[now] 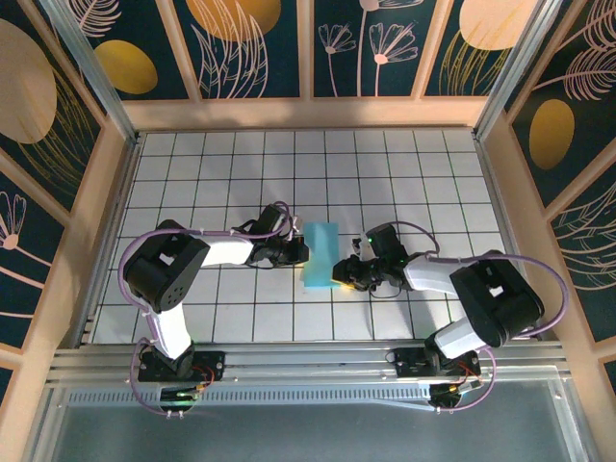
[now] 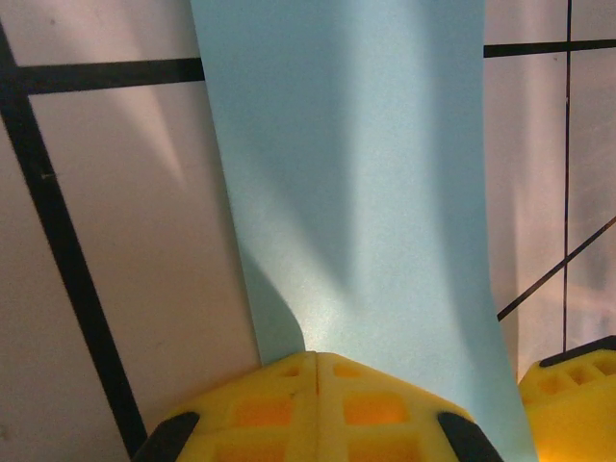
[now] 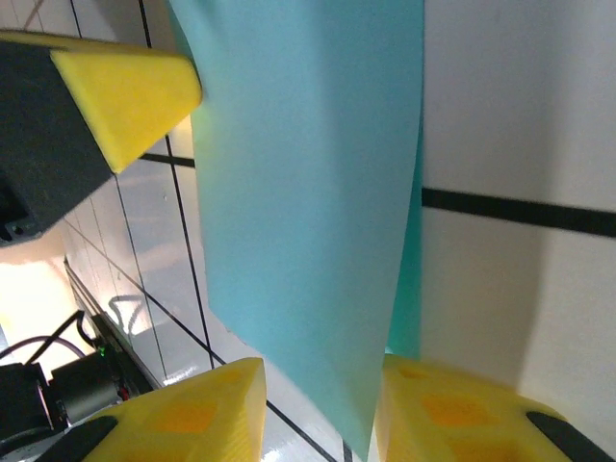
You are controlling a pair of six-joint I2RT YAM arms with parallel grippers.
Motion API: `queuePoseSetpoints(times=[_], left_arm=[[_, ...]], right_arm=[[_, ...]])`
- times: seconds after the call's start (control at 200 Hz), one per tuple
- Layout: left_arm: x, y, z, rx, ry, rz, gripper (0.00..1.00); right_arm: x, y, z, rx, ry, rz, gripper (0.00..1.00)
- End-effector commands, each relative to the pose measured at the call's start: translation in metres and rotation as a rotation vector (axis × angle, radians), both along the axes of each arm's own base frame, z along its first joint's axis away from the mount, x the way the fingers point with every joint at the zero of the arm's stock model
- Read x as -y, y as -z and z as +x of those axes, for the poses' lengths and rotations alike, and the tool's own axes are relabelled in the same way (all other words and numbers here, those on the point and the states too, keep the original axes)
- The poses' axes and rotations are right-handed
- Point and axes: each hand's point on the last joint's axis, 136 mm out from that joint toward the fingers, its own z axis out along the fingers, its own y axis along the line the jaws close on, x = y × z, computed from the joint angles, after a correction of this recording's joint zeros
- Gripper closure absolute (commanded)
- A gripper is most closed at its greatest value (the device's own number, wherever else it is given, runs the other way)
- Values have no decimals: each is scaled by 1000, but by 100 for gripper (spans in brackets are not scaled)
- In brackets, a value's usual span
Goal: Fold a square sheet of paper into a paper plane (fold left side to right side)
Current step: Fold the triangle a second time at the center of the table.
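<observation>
We see the right gripper, fingers parted, straddling the near right corner of the square sheet of paper, folded at the table centre; beyond, the left gripper, fingers closed, pins its left edge, probably steadying the fold.

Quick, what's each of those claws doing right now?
Left gripper: shut, tips touching the paper sheet, no pinch visible.
Right gripper: open, jaws straddling the sheet's edge.

left end effector — fingers together | right end effector — fingers apart
</observation>
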Motion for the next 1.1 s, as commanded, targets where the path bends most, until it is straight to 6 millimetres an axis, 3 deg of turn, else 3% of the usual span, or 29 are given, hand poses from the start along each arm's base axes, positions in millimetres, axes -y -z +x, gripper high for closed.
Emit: queuePoseSetpoints(times=[0.0, 0.666, 1.096], left_arm=[[-16, 26, -14, -62, -18, 93, 100], [-16, 24, -16, -58, -14, 92, 100], [-13, 15, -11, -35, -18, 73, 100]], right_arm=[[-3, -7, 14, 20, 25, 42, 65], [-7, -7, 58, 60, 37, 63, 66], [1, -5, 72, 74, 43, 33, 78]])
